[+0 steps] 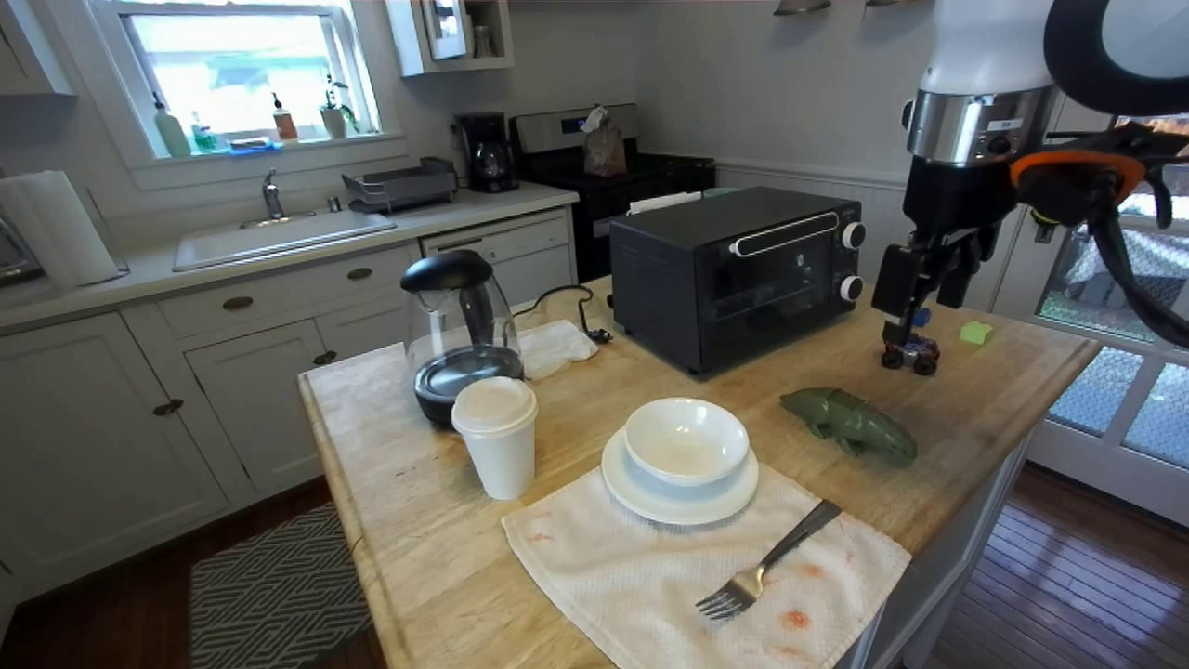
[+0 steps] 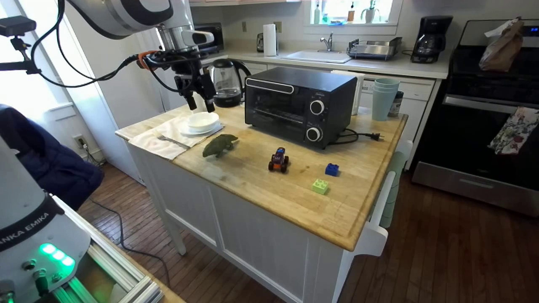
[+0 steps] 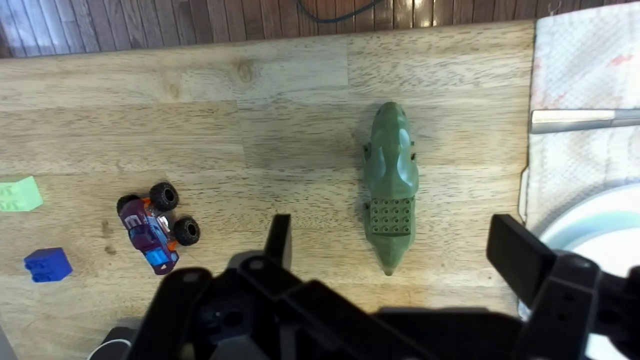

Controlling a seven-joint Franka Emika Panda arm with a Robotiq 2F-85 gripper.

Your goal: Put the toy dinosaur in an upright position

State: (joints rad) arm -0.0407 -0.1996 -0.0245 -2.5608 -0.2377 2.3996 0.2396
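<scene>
- Here's our table (image 2: 248, 168), the oven (image 2: 273, 105) sitting on it.
- We've got the gripper (image 3: 391, 237) hanging before the oven, jaws spread wide!
- And our dinosaur (image 3: 391, 185), on the table before the oven, studded back up.
- Truck (image 2: 278, 160) too, before the oven's knobs (image 2: 316, 107).

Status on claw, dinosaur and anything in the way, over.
Claw open, empty. Dinosaur on table, studded back up. Truck and bowl off to opposite sides, likely not in the way.

A white bowl (image 1: 685, 441) sits on a plate (image 1: 683, 511); a fork (image 1: 773, 555) lies on the cloth (image 1: 650, 567) nearby.
</scene>
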